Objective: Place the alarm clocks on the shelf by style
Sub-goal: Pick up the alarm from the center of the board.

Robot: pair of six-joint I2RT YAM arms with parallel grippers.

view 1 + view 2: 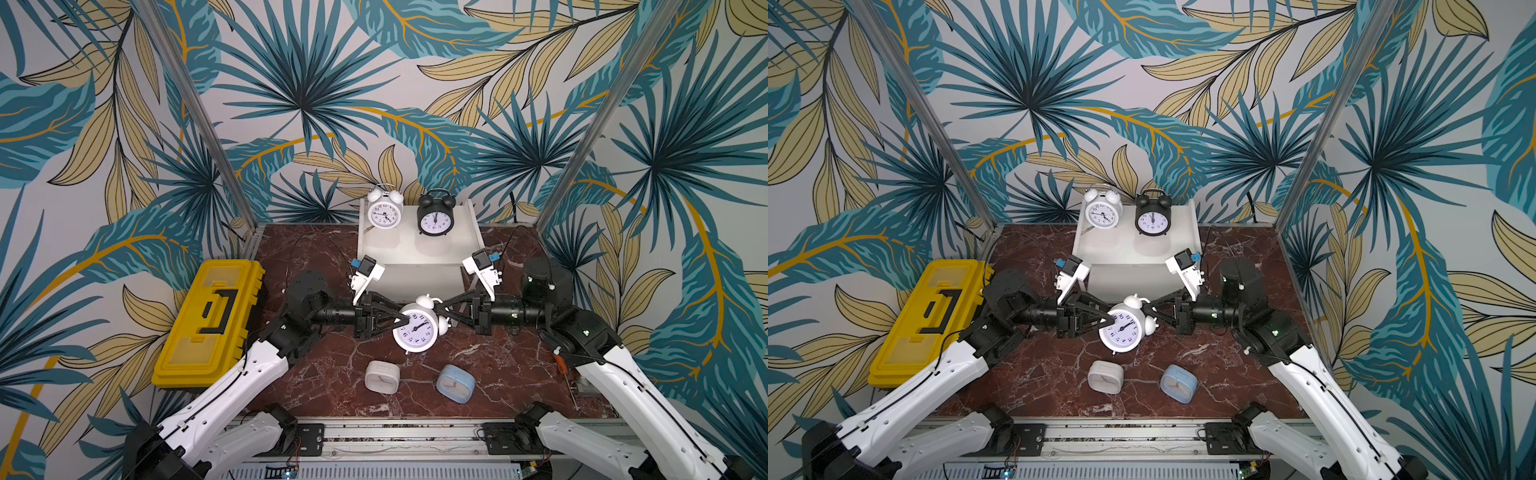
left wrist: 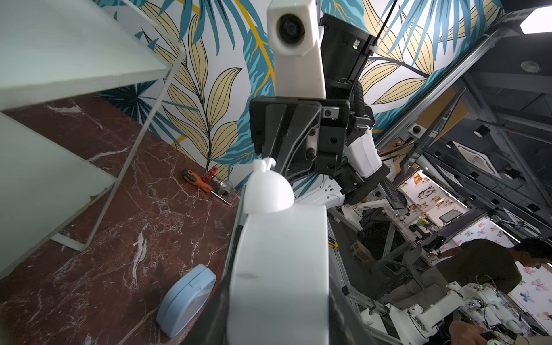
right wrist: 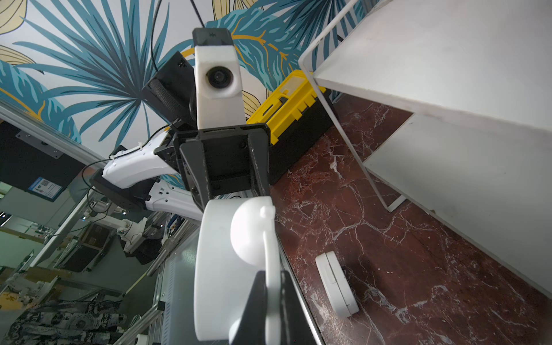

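held clock: we see a white twin-bell held clock [image 1: 415, 330] caught between both pincers, just in front of the shelf [image 1: 415, 249], over the middle of the surface [image 1: 316, 374]
held clock axis: its face is turned up at the top cameras. Its feet-to-bells line runs from near-left to far-right, with the bells toward the right arm
left pincer: the left pincer [image 1: 402, 323] is clamped on the clock's round body from the left, with one finger across the rim of the face
right pincer: the right pincer [image 1: 436, 309] is almost fully closed, its fingers [image 3: 257, 298] pinching the thin carry handle between the bells
shelf top board: a white twin-bell clock [image 1: 384, 212] stands on the left and a black twin-bell clock [image 1: 435, 218] on the right. We see both upright, faces to the front, apart from each other
surface, near edge: a white square clock [image 1: 382, 377] and a light-blue square clock [image 1: 455, 383] sit side by side, not touching, with faces visible from above
left of arms: we note a yellow toolbox [image 1: 208, 320], lid shut
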